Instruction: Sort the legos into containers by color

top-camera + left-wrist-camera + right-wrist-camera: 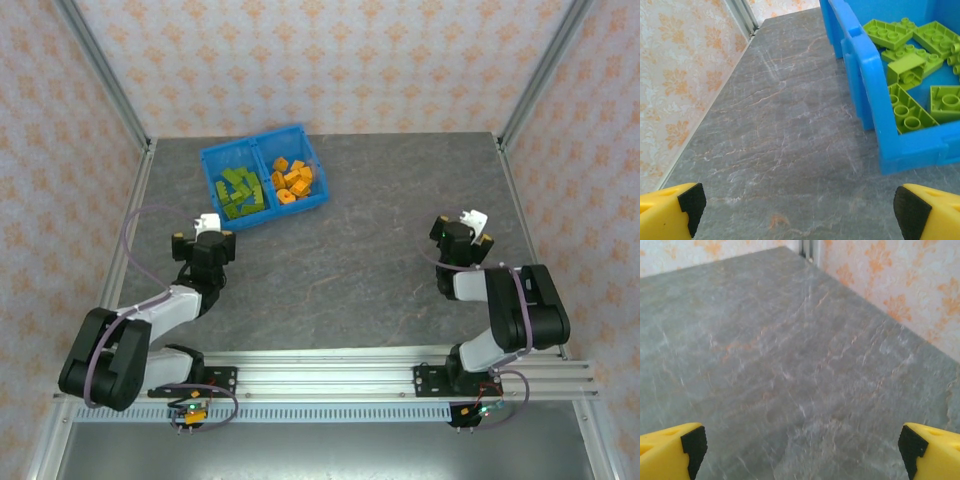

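My left tool [203, 236] hangs released, jaws spread wide with nothing between them, low over the counter [350, 270] just short of the bin [290, 212]. In its wrist view the left tool [800, 207] looks past bare stone to the bin's near corner [867, 85]. My right tool [463, 230] is likewise released and holds nothing. It sits near the counter's right edge, well apart from the bin, and its wrist view shows the right tool [800, 447] over plain counter.

The bin stands toward the far edge of the counter, left of the middle. The green bricks [240, 192] lie heaped in its left compartment, and up close these green bricks [912, 70] rest jumbled against the near wall. The orange bricks [292, 178] lie in the right compartment, across the middle wall [262, 170].

Every brick I can make out is inside the bin, and I spot no green among the orange nor orange among the green, though the piles are small from above. I judge the sort done, or as good as done. What is left, at most, is a check for a stray hidden in the heaps.
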You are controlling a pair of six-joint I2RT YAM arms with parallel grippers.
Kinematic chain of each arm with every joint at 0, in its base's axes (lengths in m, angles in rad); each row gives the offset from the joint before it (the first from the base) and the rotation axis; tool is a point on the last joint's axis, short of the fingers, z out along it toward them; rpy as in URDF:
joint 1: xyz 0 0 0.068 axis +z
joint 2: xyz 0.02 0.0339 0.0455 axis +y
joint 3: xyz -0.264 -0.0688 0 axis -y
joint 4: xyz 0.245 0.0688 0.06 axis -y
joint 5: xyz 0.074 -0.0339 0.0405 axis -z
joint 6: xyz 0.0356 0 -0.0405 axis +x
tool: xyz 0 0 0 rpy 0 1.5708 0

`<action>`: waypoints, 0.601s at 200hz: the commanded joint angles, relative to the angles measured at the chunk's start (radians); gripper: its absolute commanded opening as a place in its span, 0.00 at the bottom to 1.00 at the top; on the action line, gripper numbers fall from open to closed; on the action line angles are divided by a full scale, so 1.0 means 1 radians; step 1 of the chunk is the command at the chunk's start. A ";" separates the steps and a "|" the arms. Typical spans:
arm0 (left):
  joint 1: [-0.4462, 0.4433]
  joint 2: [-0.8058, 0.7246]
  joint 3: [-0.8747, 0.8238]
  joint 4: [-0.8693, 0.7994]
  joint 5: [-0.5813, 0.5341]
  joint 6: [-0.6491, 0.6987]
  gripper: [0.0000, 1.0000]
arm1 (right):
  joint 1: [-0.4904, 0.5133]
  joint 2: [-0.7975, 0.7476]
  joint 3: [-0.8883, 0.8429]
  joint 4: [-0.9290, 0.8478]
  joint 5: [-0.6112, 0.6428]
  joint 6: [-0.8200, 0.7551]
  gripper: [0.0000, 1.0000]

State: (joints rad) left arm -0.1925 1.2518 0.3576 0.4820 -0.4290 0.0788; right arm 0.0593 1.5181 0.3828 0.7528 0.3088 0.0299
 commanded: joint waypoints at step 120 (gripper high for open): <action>0.166 0.245 0.066 0.265 0.390 -0.067 1.00 | 0.004 0.002 0.017 0.057 -0.050 -0.030 0.99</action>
State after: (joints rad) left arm -0.0216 1.4952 0.3977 0.7158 -0.0650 0.0227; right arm 0.0608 1.5272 0.3855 0.8009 0.2642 0.0086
